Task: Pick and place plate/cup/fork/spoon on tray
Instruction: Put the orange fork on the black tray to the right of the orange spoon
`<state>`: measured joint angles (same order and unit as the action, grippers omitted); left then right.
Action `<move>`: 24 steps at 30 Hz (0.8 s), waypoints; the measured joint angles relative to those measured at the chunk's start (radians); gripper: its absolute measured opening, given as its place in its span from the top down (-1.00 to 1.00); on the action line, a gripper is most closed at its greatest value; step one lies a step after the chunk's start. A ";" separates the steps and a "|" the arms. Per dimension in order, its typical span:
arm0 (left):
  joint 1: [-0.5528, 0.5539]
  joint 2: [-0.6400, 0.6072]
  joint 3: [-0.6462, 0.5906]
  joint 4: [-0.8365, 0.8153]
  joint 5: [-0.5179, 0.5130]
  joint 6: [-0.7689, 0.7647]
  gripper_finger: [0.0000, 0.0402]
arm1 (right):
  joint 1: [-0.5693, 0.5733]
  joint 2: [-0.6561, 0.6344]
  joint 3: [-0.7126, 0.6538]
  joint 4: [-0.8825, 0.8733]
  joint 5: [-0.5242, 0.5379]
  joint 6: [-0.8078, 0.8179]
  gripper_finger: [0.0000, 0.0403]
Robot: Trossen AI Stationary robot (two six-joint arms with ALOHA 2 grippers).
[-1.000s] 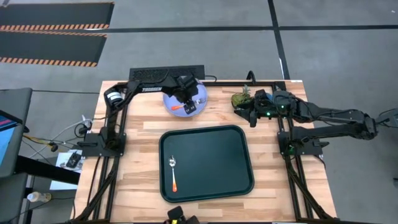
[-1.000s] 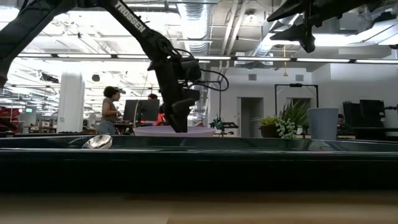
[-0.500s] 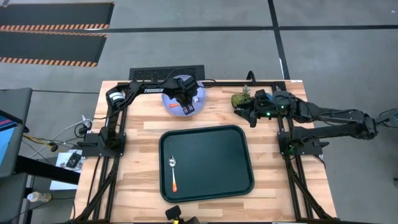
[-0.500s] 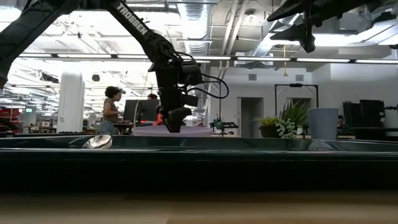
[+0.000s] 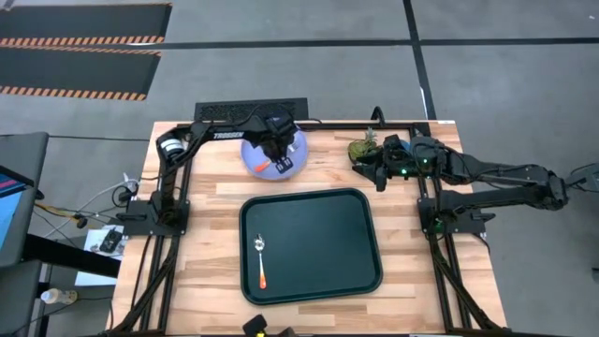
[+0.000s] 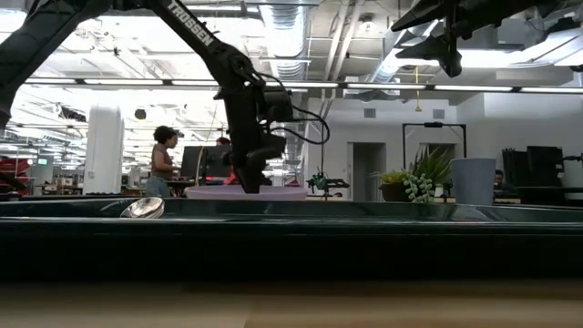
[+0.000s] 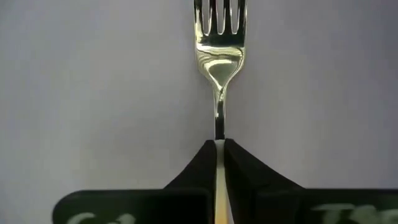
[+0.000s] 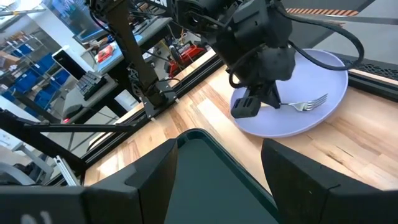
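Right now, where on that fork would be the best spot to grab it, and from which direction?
By the slim neck, coming straight down from above. The fork lies flat on the plate, so only its narrow sides offer purchase. The left gripper does just that, its fingers closed on either side of the stem behind the tines.

Left gripper [image 7: 219, 163] clamped on fork [image 7: 218, 59].
Both dark fingers [image 7: 198, 171] pinch the neck; tines point away over pale lavender plate [image 7: 93, 93].
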<state>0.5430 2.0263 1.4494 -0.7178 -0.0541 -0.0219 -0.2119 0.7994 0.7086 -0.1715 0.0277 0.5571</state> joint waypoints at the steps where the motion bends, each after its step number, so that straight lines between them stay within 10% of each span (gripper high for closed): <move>1: 0.000 -0.011 0.000 -0.007 0.007 -0.021 0.99 | 0.000 0.000 0.000 0.000 0.000 0.000 -0.29; 12: -0.068 -0.196 0.001 -0.146 0.007 -0.421 1.00 | 0.000 0.000 0.000 0.000 -0.001 -0.005 -0.29; 24: -0.571 -0.377 0.001 -0.298 -0.285 -1.173 1.00 | 0.000 0.000 0.000 -0.001 -0.002 0.000 -0.29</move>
<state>-0.0277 1.6491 1.4506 -1.0159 -0.3387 -1.1950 -0.2116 0.7990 0.7090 -0.1723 0.0252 0.5571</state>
